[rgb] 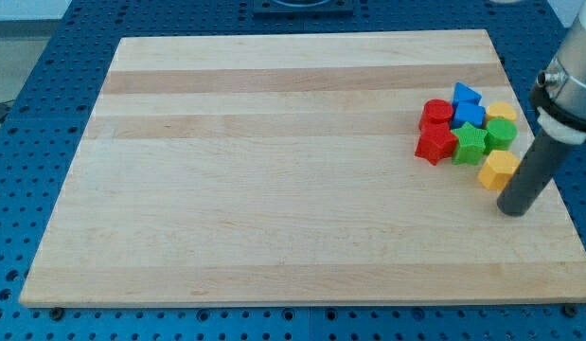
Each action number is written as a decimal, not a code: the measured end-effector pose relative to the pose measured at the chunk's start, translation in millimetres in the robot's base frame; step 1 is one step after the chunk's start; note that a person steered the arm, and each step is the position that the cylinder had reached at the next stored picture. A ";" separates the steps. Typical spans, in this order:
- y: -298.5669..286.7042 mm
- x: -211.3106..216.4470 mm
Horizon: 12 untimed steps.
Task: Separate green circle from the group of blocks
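The green circle point(502, 132) sits at the right side of a tight group of blocks near the board's right edge. Touching it are a green star point(470, 144) to its left, a yellow block point(502, 111) above and a yellow hexagon point(499, 170) below. The group also holds a red circle point(436, 112), a red star point(435, 143), a blue triangle point(466, 94) and a blue block point(469, 115). My tip point(513, 209) rests on the board just below and right of the yellow hexagon, a short way below the green circle, touching no block.
The wooden board point(274, 170) lies on a blue perforated table point(46, 114). The arm's white and grey body point(569, 85) hangs over the board's right edge, next to the group.
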State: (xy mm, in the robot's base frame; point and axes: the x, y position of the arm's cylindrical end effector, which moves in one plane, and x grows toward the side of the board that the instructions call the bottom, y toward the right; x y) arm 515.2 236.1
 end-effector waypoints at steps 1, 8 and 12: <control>3.3 -19.2; -108.2 -115.0; -192.3 -128.4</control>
State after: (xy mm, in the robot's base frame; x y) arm 386.8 43.9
